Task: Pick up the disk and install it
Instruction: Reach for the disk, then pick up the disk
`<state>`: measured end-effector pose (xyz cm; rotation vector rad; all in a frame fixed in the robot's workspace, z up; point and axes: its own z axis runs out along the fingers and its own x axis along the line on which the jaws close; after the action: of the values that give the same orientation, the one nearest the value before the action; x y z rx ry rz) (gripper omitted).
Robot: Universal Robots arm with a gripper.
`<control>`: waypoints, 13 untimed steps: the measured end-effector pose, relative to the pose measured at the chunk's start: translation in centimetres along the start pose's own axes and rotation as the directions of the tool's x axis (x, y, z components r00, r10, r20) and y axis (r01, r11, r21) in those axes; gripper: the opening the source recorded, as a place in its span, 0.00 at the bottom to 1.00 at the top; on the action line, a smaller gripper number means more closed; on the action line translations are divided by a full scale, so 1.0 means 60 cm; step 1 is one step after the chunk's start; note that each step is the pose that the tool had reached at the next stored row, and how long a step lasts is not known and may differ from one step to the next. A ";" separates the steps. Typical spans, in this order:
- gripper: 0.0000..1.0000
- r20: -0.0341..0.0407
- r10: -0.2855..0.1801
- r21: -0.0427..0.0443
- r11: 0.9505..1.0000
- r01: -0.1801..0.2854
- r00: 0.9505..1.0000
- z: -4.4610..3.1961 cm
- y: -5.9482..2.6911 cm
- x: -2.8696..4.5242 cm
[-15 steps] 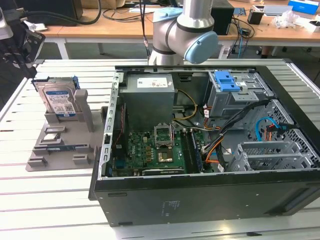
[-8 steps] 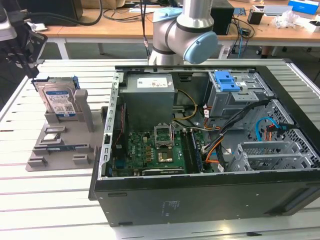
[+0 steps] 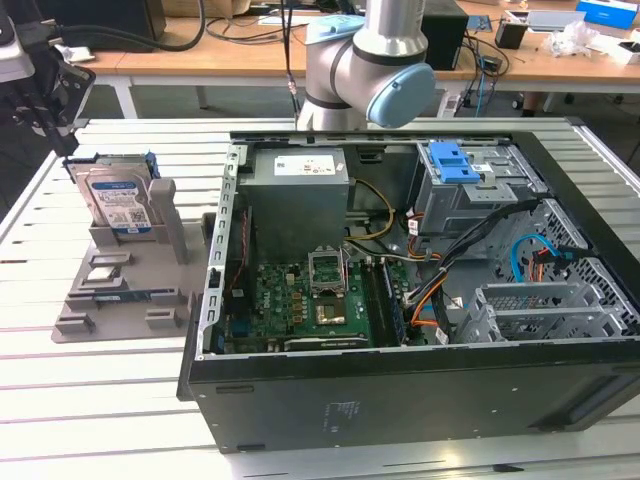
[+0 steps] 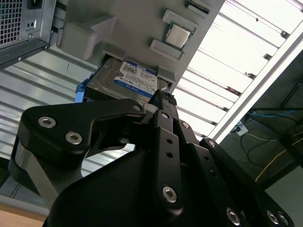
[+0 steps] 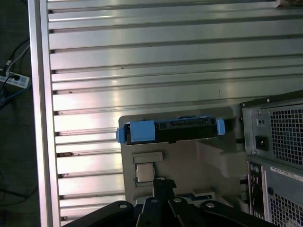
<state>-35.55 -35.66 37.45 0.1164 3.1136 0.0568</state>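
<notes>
The disk (image 3: pixel 118 200) stands on edge in a grey plastic holder (image 3: pixel 130 285) on the slatted table, at the exterior view's left, beside the open computer case (image 3: pixel 400 400). Its blue-and-white label faces the camera and blue rails frame it. My gripper (image 3: pixel 58 120) hangs above and a little to the left of the disk, apart from it. The second wrist view has the gripper (image 4: pixel 163 97) just short of the disk (image 4: pixel 135 80). From the first wrist view the disk (image 5: pixel 170 131) appears edge-on, with the gripper (image 5: pixel 163 183) over the holder (image 5: pixel 189 163).
Inside the case are a grey power-supply box (image 3: pixel 300 195), a motherboard (image 3: pixel 300 300), loose cables and a metal drive cage with a blue latch (image 3: pixel 455 165). A small processor chip (image 5: pixel 144 172) lies on the holder. The arm's base (image 3: pixel 360 70) stands behind the case.
</notes>
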 end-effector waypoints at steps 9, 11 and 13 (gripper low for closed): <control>0.11 -0.001 -0.035 -0.001 0.999 0.035 0.999 0.000 0.000 0.000; 0.11 -0.003 -0.089 -0.002 0.996 0.089 0.996 0.000 0.000 0.000; 0.11 -0.005 -0.128 -0.003 0.992 0.128 0.992 0.000 0.000 0.000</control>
<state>-35.55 -35.65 37.45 -0.0839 3.1170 0.0581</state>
